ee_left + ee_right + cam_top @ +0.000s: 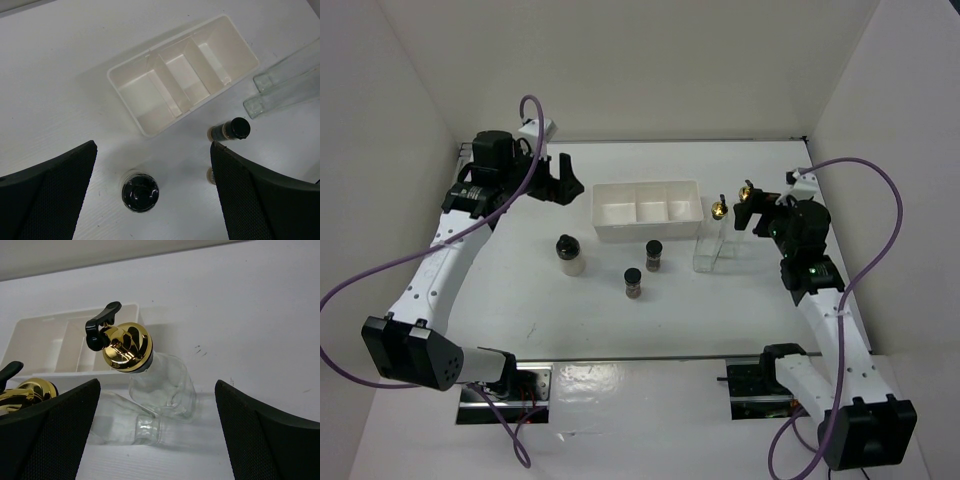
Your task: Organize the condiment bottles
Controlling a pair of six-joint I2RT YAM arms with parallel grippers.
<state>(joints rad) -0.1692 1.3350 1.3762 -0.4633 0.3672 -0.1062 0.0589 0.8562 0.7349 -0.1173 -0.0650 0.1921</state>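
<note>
White table (520,290) | left gripper (558,188) spread wide, nothing held, near whitish jar (570,253) | small dark jar (211,174) mostly hidden in left wrist view | right gripper (157,382) spread wide, nothing held, beside glass pourer bottle (162,385) | second pourer bottle (27,390) partly cut off

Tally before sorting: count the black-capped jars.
3. The wide whitish jar sits front-left of the tray; one small dark jar just before it; the other dark jar front-left of that. None seems hidden.

Your left white jointed arm (445,250) reaches far forward, and its left black two-finger gripper (556,183) hangs with jaws spread wide, gripping nothing. Your right white jointed arm (835,330) stretches forward too, with the right black two-finger gripper (761,213) equally wide-spread and empty.
</note>
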